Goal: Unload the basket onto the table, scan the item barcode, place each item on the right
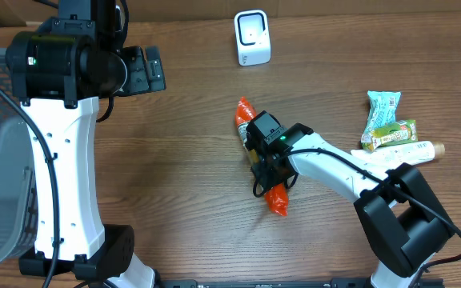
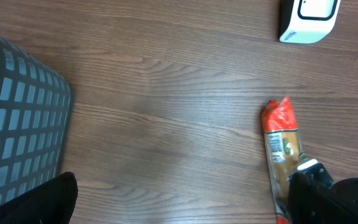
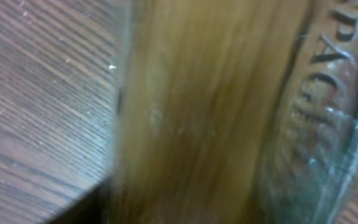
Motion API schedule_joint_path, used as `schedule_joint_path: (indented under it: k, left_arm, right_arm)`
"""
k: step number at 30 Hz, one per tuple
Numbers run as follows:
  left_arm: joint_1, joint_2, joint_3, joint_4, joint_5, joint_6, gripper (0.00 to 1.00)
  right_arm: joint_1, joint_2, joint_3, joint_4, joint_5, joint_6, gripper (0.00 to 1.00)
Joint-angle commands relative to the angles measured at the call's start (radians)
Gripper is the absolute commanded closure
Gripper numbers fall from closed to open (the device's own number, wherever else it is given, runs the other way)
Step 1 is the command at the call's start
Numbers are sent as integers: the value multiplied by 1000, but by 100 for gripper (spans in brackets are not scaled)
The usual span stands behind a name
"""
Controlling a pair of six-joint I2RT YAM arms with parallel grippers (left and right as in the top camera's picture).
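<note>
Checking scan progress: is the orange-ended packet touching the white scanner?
No, the orange-ended packet lies under the right gripper, well apart from the white scanner.

Both arms are made of white shells and round black joints. A thin black cable (image 1: 48, 172) is run along the long white part of the left arm (image 1: 74, 168). The left gripper (image 1: 154, 70) is all black. A small green light (image 1: 279, 138) is lit on the black head of the right arm (image 1: 330, 164).

The right gripper (image 1: 267, 160) hides the middle of the orange packet (image 1: 244, 113); its jaws cannot be made out. Up close the packet is a blur; the scanner (image 2: 308, 22) beyond it is cut off.
</note>
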Motion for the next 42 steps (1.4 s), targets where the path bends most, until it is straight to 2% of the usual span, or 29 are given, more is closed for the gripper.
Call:
schedule_joint_path:
  k: [1,3,4,9,14,16,17,21,28,36,42]
  left_arm:
    - [1,4,2,-2,-10,19,0]
    - [1,4,2,-2,-10,19,0]
    - [1,4,2,-2,-10,19,0]
    - [1,4,2,-2,-10,19,0]
    - [1,4,2,-2,-10,19,0]
    - [1,4,2,-2,-10,19,0]
    - [1,4,2,-2,-10,19,0]
    - [1,4,2,-2,-10,19,0]
    - [1,4,2,-2,-10,19,0]
    - [1,4,2,-2,-10,19,0]
    - [1,4,2,-2,-10,19,0]
  right_arm:
    - [-6,1,-1,3,-31,-6,71]
    - [-6,1,0,8,-56,-6,93]
    - [-6,1,0,10,-64,-6,96]
    - [-24,0,45,-22,-55,-7,96]
    - [-66,-1,203,-142,22,-7,96]
    - [-74,-1,254,-167,-5,-7,96]
    - [-78,-1,286,-180,-77,-10,96]
    - [-117,-2,407,-230,-480,-177,96]
    - [-303,-3,561,-440,-953,-379,96]
    - [-509,-19,598,-718,-1126,-670,96]
    - [-563,-57,599,-737,-1148,-701,96]
